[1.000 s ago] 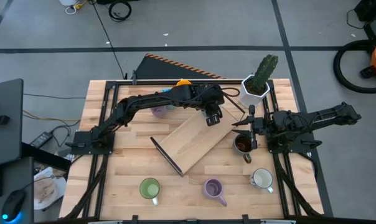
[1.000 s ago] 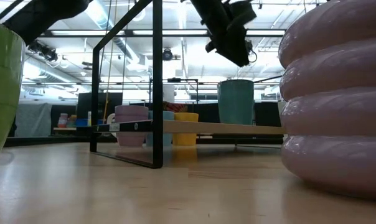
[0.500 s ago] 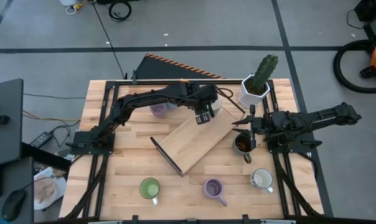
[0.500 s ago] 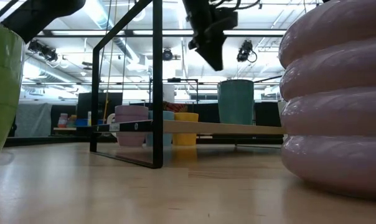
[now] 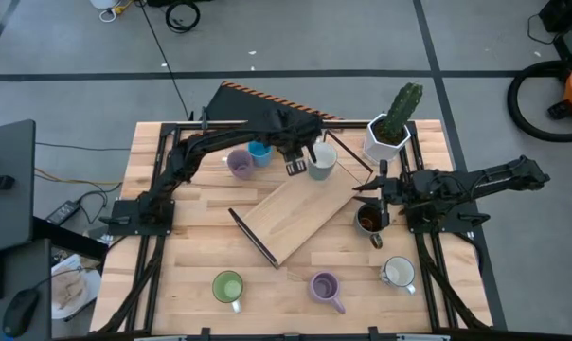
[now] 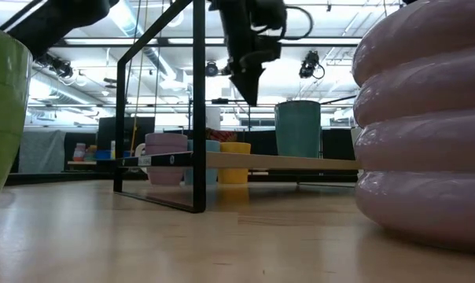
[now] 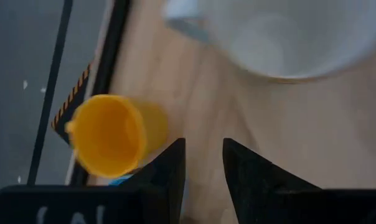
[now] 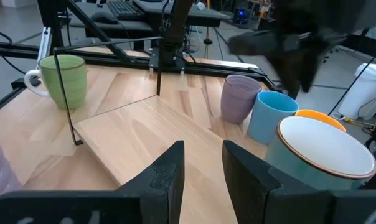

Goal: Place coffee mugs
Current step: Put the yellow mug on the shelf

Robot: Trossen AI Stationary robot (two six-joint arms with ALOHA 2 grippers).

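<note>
Left gripper (image 5: 296, 167): fingers slightly parted, empty, hovering between blue mug (image 5: 259, 152) and white mug (image 5: 322, 161); orange mug (image 7: 107, 135) beside.

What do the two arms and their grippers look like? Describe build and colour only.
Both are slim jointed arms in matt black, mounted on black frame rails at the table's sides. The left gripper ends in two flat, wedge-shaped black fingers with a narrow gap between them; the right gripper has the same pair. Thin dark cables run along the left arm's links. No markings are legible.
</note>
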